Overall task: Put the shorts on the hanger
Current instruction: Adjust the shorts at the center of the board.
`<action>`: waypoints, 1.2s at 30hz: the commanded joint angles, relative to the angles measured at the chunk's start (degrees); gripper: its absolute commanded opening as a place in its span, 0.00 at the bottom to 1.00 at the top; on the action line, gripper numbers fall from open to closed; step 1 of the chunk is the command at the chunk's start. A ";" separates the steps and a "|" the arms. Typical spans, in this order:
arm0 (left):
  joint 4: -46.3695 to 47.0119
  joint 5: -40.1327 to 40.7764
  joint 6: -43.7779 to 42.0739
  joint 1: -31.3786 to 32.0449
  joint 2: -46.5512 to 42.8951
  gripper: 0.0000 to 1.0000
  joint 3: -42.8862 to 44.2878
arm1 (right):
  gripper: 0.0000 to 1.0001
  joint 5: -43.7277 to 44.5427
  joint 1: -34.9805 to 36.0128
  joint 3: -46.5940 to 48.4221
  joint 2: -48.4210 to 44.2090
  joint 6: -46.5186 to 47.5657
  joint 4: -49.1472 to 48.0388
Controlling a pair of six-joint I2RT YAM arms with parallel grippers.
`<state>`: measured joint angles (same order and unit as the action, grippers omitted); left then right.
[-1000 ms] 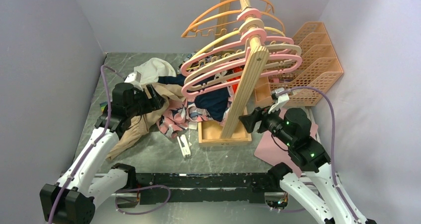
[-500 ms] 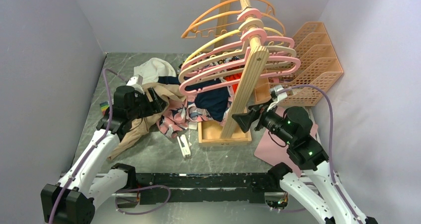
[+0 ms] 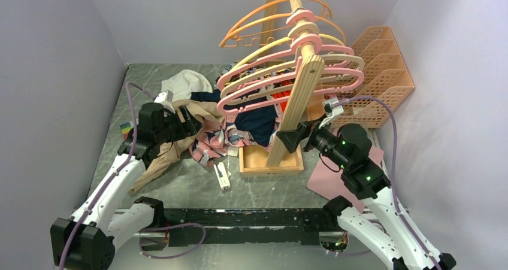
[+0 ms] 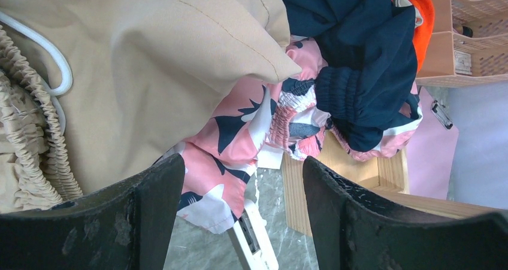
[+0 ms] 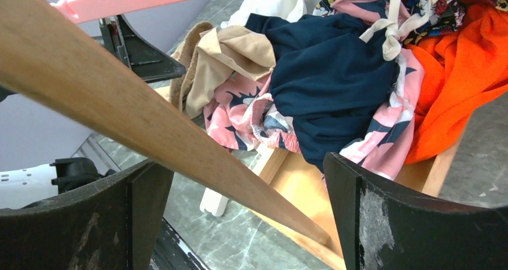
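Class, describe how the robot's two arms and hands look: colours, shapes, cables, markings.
The left arm and right arm have white lower links and black joints. Purple cables loop along each. Small green lights dot the right arm. The left hand and right hand have broad, black, scuffed fingers.

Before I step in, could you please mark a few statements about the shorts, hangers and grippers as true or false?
1. The shorts lie in the clothing pile, on no hanger. True.
2. The left gripper is shut on the shorts. False: it is open and holds nothing.
3. A navy garment covers part of the shorts. True.
4. The pink hanger lies flat on the table. False: it hangs on the wooden rack.
5. The right gripper is open. True.
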<state>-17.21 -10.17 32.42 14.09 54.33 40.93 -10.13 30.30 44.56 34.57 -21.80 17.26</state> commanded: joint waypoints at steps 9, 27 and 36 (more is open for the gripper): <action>2.54 -1.46 1.10 0.50 0.66 0.76 0.60 | 1.00 8.85 7.20 1.85 5.60 -1.21 -2.26; 3.84 -1.63 -0.31 0.50 3.17 0.76 2.29 | 0.69 37.66 13.91 4.93 5.44 -2.64 12.11; 6.79 -3.10 -0.11 0.50 7.44 0.75 6.12 | 0.60 47.21 13.95 7.23 5.42 -1.94 21.16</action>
<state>-14.37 -10.83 32.80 14.09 60.38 43.11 21.06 45.15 49.84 39.97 -31.03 29.95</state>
